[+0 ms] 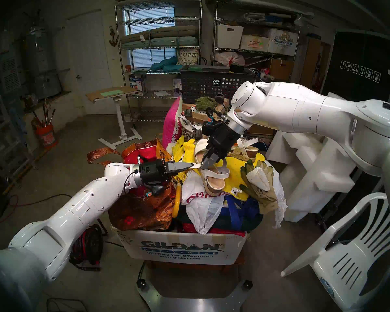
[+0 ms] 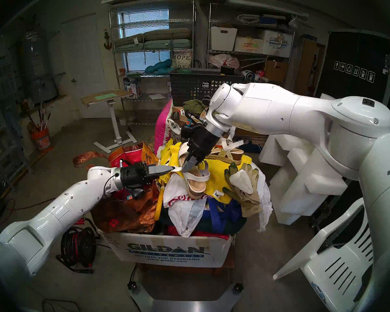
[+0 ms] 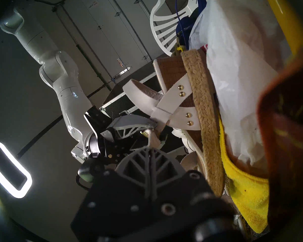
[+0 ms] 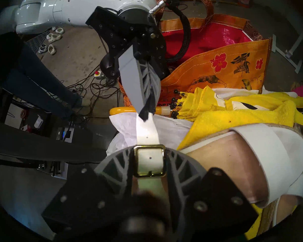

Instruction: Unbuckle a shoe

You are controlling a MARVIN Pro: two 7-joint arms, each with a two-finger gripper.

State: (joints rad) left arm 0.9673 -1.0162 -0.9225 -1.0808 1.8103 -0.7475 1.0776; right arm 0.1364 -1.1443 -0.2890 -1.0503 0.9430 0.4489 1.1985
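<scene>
The sandal point(image 1: 213, 177) lies on the pile under the right fingers point(image 1: 206, 164), which seem closed on its brass buckle point(image 4: 149, 161), while the left fingers point(image 4: 145, 116) pinch the thin, soft, light strap point(image 4: 146, 131) end.

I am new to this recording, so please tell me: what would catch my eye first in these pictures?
At the centre, both grippers meet over a white sandal atop an overflowing box. The left gripper pinches the strap's free end; the right gripper closes at the gold buckle. Yellow cloth lies underneath.
</scene>
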